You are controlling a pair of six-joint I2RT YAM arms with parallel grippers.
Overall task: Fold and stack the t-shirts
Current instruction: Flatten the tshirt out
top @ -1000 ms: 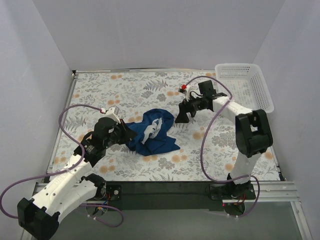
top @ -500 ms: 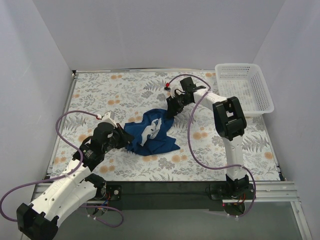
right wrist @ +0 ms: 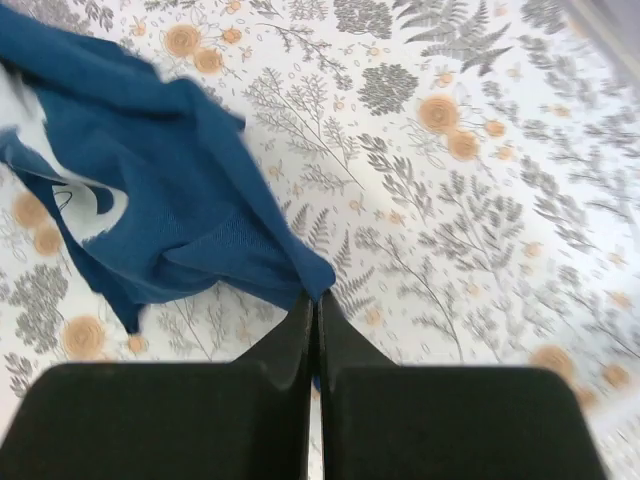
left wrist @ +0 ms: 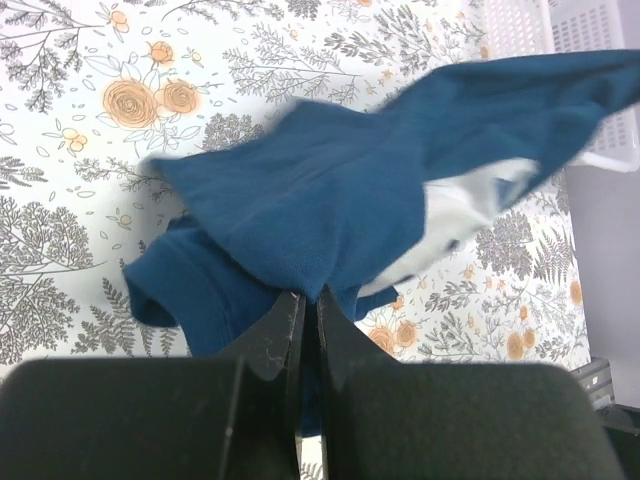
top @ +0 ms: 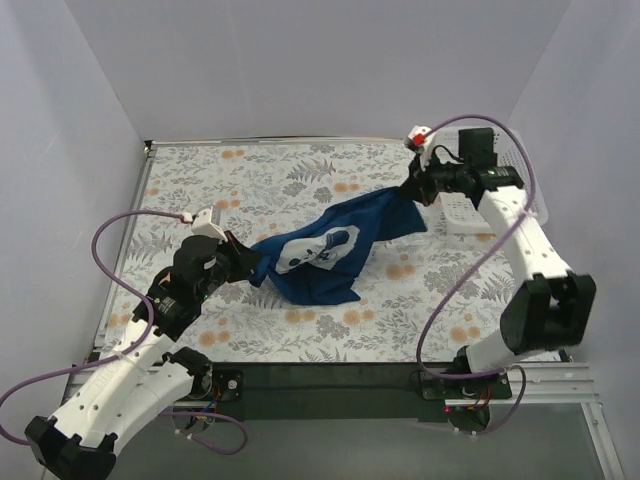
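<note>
Tablecloth (top: 250,180) floral, walls (top: 300,60) pale, t-shirt (top: 330,245) stretched

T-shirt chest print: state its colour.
The print is pale white on the navy t-shirt; clearest in the top external view.

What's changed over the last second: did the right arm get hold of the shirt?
Yes. The right gripper closed its jaws on the far edge of the t-shirt and pulled it right, toward the basket, stretching the crumpled cloth out. The left gripper stayed shut on the near-left edge, roughly in place.
</note>
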